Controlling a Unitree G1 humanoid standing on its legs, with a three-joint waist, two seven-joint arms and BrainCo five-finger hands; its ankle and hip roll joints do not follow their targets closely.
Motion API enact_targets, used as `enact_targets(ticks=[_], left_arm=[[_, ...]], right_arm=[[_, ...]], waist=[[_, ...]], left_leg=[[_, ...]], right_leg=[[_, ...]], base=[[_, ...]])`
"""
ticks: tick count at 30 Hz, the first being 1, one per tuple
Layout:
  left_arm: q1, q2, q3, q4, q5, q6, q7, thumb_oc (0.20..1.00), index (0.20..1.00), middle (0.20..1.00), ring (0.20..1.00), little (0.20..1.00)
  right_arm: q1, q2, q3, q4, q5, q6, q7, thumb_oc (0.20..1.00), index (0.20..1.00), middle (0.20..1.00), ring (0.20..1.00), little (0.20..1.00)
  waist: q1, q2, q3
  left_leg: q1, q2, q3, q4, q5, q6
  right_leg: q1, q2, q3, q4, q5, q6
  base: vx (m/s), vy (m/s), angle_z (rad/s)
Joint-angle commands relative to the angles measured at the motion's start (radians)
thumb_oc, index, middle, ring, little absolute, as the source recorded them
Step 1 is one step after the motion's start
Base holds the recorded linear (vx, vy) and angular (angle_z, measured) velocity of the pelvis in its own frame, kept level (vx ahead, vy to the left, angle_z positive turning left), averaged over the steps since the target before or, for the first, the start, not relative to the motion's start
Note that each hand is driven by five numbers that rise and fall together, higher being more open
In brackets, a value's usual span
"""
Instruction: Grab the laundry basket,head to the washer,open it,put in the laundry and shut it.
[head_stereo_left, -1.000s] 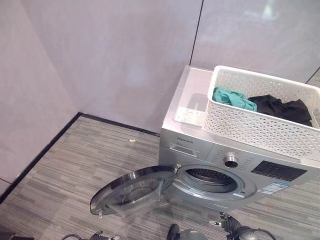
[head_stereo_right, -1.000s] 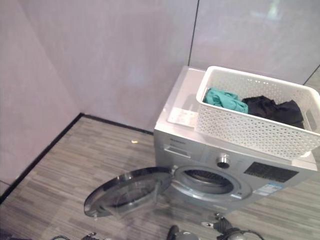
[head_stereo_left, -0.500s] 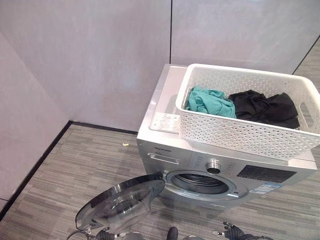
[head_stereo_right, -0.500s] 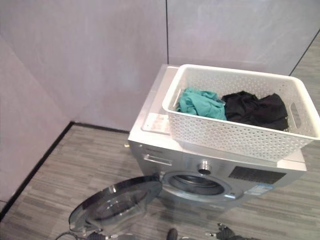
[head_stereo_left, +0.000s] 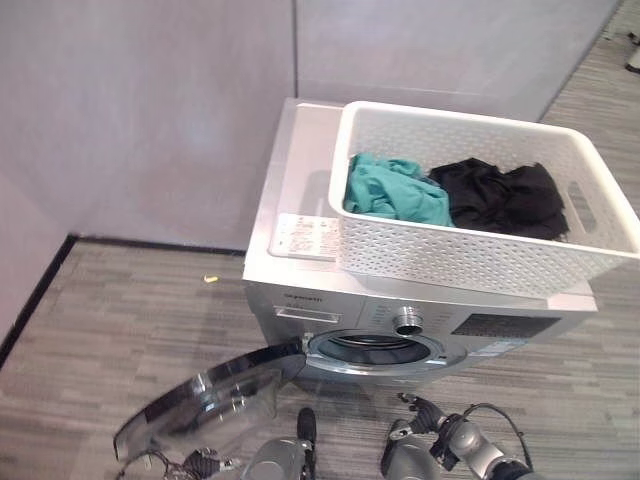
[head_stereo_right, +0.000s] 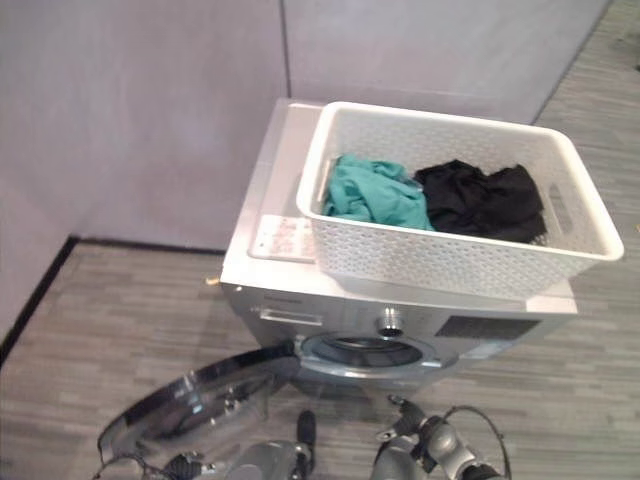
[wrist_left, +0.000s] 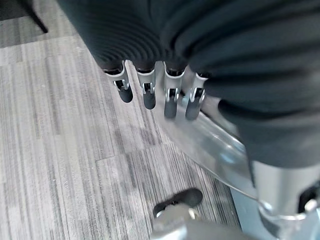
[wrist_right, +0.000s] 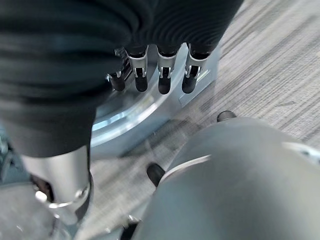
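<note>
The white perforated plastic laundry basket stands on top of the silver front-loading washing machine, well above and ahead of both robot hands. In it lie a teal crumpled garment and, touching it on the right, a black crumpled garment. The washer's round glass door is swung open toward the left, low over the grey striped plank floor; the drum opening is uncovered.

The left robot hand hangs with fingers straight and relaxed, holding nothing, just beside the open door's rim. The right robot hand also hangs loose and empty, close in front of the washer's lower face.

A white label sheet lies on the washer's top to the left of the basket, its print too small to read. Grey wall panels stand behind the machine.
</note>
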Motion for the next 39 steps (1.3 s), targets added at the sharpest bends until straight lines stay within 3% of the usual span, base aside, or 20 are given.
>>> enact_targets(ticks=[1, 16, 22, 25, 26, 30, 33, 35, 39], left_arm=[[-0.032, -0.023, 0.017, 0.001, 0.012, -0.02, 0.008, 1.0, 1.0, 1.0, 1.0, 1.0], [0.001, -0.041, -0.014, 0.003, 0.077, -0.022, 0.023, 1.0, 1.0, 1.0, 1.0, 1.0], [-0.022, -0.03, -0.017, 0.014, 0.08, -0.018, 0.032, 1.0, 1.0, 1.0, 1.0, 1.0], [-0.033, -0.028, -0.01, 0.023, 0.074, -0.016, 0.032, 1.0, 1.0, 1.0, 1.0, 1.0], [-0.036, -0.026, -0.006, 0.023, 0.071, -0.015, 0.037, 1.0, 1.0, 1.0, 1.0, 1.0], [-0.033, -0.03, -0.001, 0.025, 0.061, -0.017, 0.035, 1.0, 1.0, 1.0, 1.0, 1.0], [-0.018, -0.03, 0.004, 0.026, 0.06, -0.018, 0.022, 1.0, 1.0, 1.0, 1.0, 1.0], [-0.002, -0.012, 0.027, 0.029, 0.063, -0.019, -0.003, 1.0, 1.0, 1.0, 1.0, 1.0], [0.018, 0.0, 0.054, 0.017, 0.073, -0.022, -0.029, 1.0, 1.0, 1.0, 1.0, 1.0]], right_arm=[[0.01, -0.099, -0.024, -0.026, -0.018, -0.017, -0.004, 1.0, 1.0, 1.0, 1.0, 1.0], [0.046, -0.071, -0.035, 0.017, 0.028, -0.029, -0.023, 1.0, 1.0, 1.0, 1.0, 1.0], [0.06, -0.091, -0.082, 0.006, 0.079, -0.027, -0.031, 1.0, 1.0, 1.0, 1.0, 1.0], [0.073, -0.093, -0.119, 0.027, 0.112, -0.026, -0.038, 1.0, 1.0, 1.0, 1.0, 1.0], [0.086, -0.097, -0.161, 0.042, 0.154, -0.027, -0.041, 1.0, 1.0, 1.0, 1.0, 1.0], [0.094, -0.111, -0.203, 0.081, 0.17, -0.03, -0.05, 1.0, 1.0, 1.0, 1.0, 1.0], [0.107, -0.148, -0.28, 0.132, 0.21, -0.028, -0.051, 1.0, 1.0, 1.0, 1.0, 1.0], [0.14, -0.286, -0.429, 0.096, 0.265, -0.038, -0.048, 1.0, 1.0, 1.0, 1.0, 1.0], [0.212, -0.488, -0.559, -0.103, 0.182, -0.055, -0.061, 1.0, 1.0, 1.0, 1.0, 1.0]], waist=[[-0.025, -0.012, -0.042], [-0.016, 0.002, -0.064], [-0.047, 0.009, -0.051], [-0.063, 0.009, -0.053], [-0.085, 0.01, -0.058], [-0.092, 0.009, -0.067], [-0.094, 0.005, -0.09], [-0.101, -0.01, -0.112], [-0.109, -0.021, -0.118]], left_leg=[[0.024, 0.068, -0.053, 0.106, -0.041, -0.018], [0.063, 0.106, -0.062, 0.035, -0.007, -0.054], [0.05, 0.123, -0.06, 0.014, 0.024, -0.074], [0.046, 0.132, -0.042, 0.012, 0.032, -0.082], [0.043, 0.147, -0.004, 0.009, 0.038, -0.09], [0.059, 0.144, 0.003, -0.004, 0.033, -0.084], [0.077, 0.133, 0.01, -0.021, 0.026, -0.076], [0.102, 0.128, 0.013, -0.069, 0.042, -0.075], [0.115, 0.13, 0.013, -0.108, 0.063, -0.081]], right_leg=[[0.133, 0.074, -0.063, -0.202, 0.098, -0.071], [0.167, 0.114, -0.086, -0.252, 0.072, -0.095], [0.153, 0.127, -0.1, -0.253, 0.068, -0.105], [0.152, 0.126, -0.116, -0.255, 0.068, -0.105], [0.151, 0.124, -0.135, -0.258, 0.068, -0.103], [0.159, 0.125, -0.121, -0.267, 0.076, -0.099], [0.166, 0.122, -0.107, -0.268, 0.085, -0.091], [0.173, 0.12, -0.106, -0.28, 0.1, -0.081], [0.175, 0.121, -0.11, -0.287, 0.112, -0.07]], base=[[0.09, -0.043, 0.34], [0.05, -0.059, 0.0], [-0.02, -0.053, 0.06], [0.0, -0.001, 0.03], [0.02, 0.021, 0.16], [0.06, 0.04, 0.19], [0.1, 0.064, -0.21], [0.08, 0.055, -0.18], [0.01, 0.018, -0.02]])
